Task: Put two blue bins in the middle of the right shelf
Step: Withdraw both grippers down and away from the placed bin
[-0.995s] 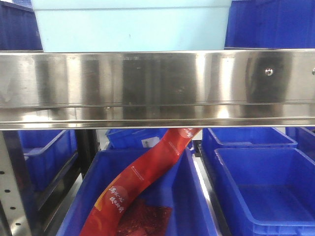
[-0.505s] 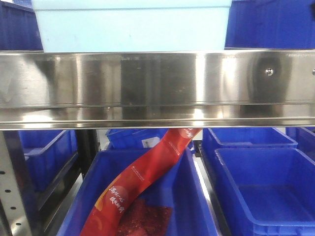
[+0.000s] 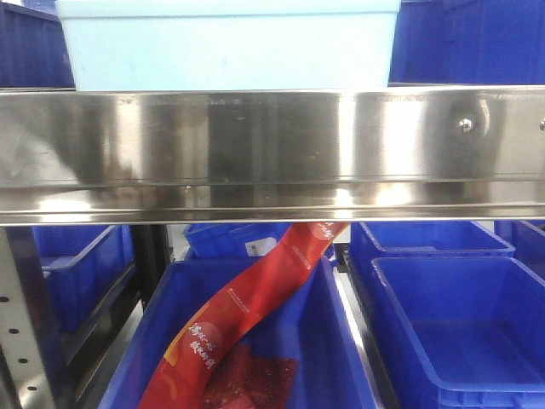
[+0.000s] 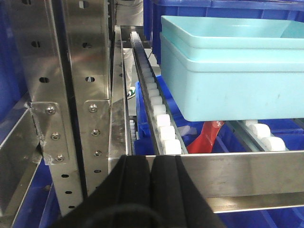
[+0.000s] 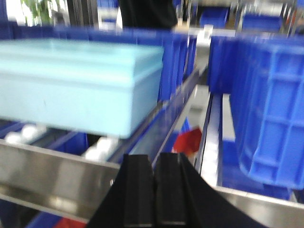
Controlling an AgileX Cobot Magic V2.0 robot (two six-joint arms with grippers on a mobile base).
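Observation:
Two pale blue bins [image 4: 228, 71], nested one in the other, rest on the white rollers of a shelf level. The front view shows them [image 3: 226, 47] above the steel front rail, and the right wrist view shows them [image 5: 76, 80] at left. My left gripper [image 4: 151, 161] is shut with nothing in it, low in front of the rail, short of the bins' left corner. Shut and empty too, my right gripper [image 5: 154, 161] sits before the rail, just right of the bins. The right wrist view is blurred.
A wide steel rail [image 3: 272, 145] crosses the front view. Below it stand dark blue bins [image 3: 460, 332], one holding a red package strip [image 3: 247, 307]. Perforated steel uprights [image 4: 71, 95] rise at left. A tall dark blue bin [image 5: 270, 104] stands at right.

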